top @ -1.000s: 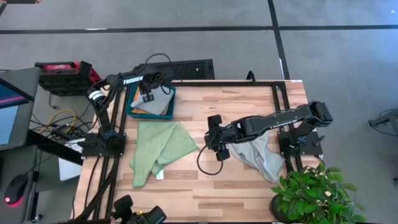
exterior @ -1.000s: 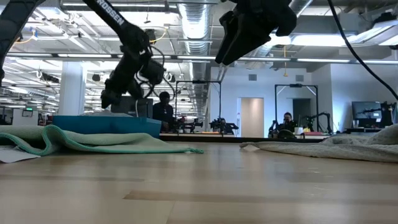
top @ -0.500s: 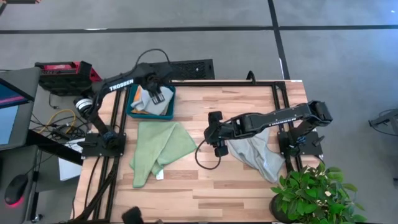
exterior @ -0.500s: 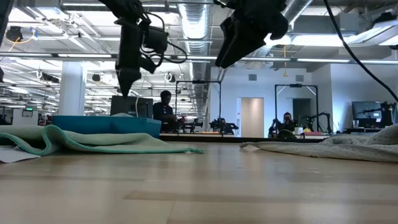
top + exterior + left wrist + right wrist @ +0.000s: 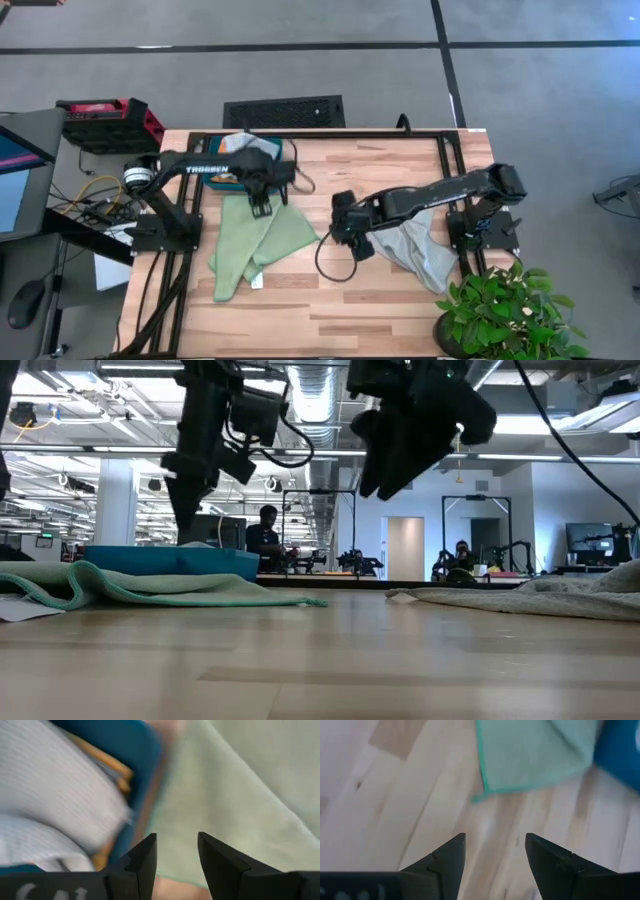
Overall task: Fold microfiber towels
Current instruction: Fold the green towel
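The light green towel lies loosely doubled and rumpled on the left half of the table, one corner pointing toward the middle, its small white tag by the near edge. It does not look like a finished fold to me, more a rough flop. Just behind it, at the table's far left corner, the teal tray holds a pale grey towel bunched on top and an orange towel showing as a thin edge beneath; from the overhead view I cannot tell whether either is properly folded. The second grey towel sits crumpled near the right edge, clearly untouched as far as folding goes.

The left gripper hangs above the far edge of the green towel, beside the tray, fingers spread and empty. The right gripper hovers over bare wood at the table's middle, between the green corner and the grey heap, fingers also apart, holding nothing.

I would judge the work somewhere in its middle, with the green and the right-hand grey cloth left to do.
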`<state>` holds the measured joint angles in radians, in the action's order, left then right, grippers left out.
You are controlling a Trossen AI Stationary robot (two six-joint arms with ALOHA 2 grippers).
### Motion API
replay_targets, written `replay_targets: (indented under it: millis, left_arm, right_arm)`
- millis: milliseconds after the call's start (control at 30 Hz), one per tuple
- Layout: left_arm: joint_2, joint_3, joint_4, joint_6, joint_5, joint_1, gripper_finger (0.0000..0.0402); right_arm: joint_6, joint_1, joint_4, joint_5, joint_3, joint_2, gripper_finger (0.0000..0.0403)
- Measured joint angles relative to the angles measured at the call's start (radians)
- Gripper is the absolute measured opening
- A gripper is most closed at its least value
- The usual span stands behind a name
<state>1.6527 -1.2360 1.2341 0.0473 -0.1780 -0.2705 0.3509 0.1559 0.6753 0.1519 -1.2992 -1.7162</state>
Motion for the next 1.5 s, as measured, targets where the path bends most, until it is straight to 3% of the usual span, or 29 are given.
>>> replay_targets:
  millis: [300,500,733,1100,1300,1500]
  left_arm:
    - [-0.089,0.001,0.057,0.322,-0.009,0.297,0.0135]
    - [-0.163,0.0,0.062,0.538,-0.028,0.444,0.0135]
    - [-0.211,0.0,0.061,0.721,-0.078,0.586,0.0135]
    - [-0.215,0.0,0.062,0.831,-0.098,0.662,0.0135]
    - [-0.214,0.0,0.054,0.84,-0.097,0.668,0.0135]
    - [-0.214,0.0,0.054,0.845,-0.097,0.668,0.0135]
  right_arm:
    - [0.118,0.011,-0.199,0.003,-0.003,-0.176,0.023]
    - [0.146,-0.016,-0.367,0.005,-0.006,-0.259,0.023]
    - [0.139,-0.048,-0.444,0.006,-0.003,-0.34,0.023]
    - [0.095,-0.087,-0.444,-0.025,-0.005,-0.365,0.0218]
    - [0.024,-0.119,-0.408,-0.128,-0.008,-0.377,0.0166]
    - [0.013,-0.127,-0.388,-0.146,-0.009,-0.396,0.0109]
